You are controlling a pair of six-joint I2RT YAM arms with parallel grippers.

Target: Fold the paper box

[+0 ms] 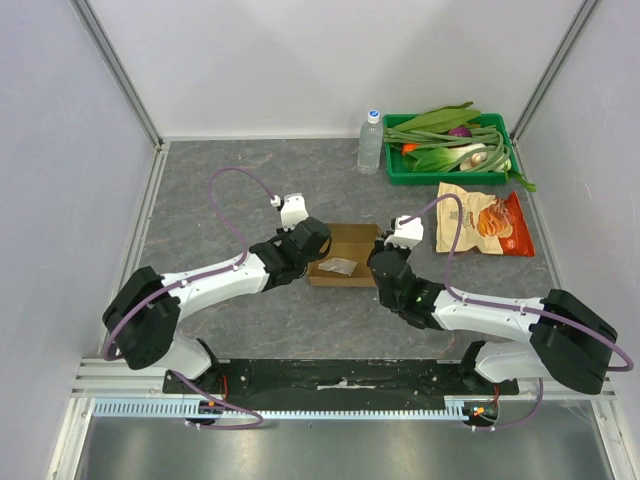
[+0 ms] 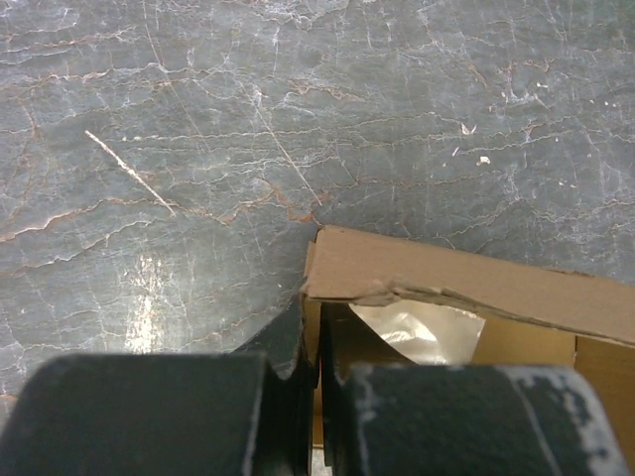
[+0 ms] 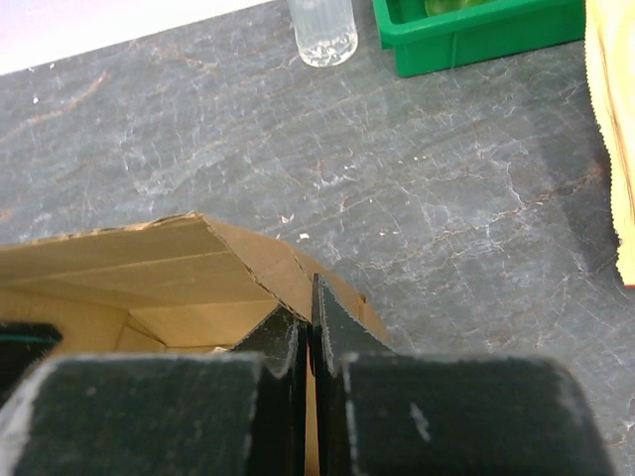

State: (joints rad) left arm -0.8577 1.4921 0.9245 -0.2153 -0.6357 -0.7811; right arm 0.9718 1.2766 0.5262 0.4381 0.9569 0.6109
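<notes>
The paper box [image 1: 352, 243] is a small brown cardboard carton standing open-topped in the middle of the table, with a pale crumpled scrap [image 1: 338, 266] inside. My left gripper [image 1: 314, 252] is shut on the box's left wall. In the left wrist view the gripper [image 2: 317, 342] pinches that cardboard edge, with the box [image 2: 456, 280] and the scrap [image 2: 429, 329] beyond. My right gripper [image 1: 380, 264] is shut on the box's right wall. In the right wrist view the gripper [image 3: 310, 319] clamps the wall of the box [image 3: 149, 266], one finger inside and one outside.
A water bottle [image 1: 370, 142] stands at the back. To its right is a green tray [image 1: 440, 177] of vegetables. An orange-tan snack bag [image 1: 482, 220] lies flat to the right of the box. White walls enclose the table on three sides.
</notes>
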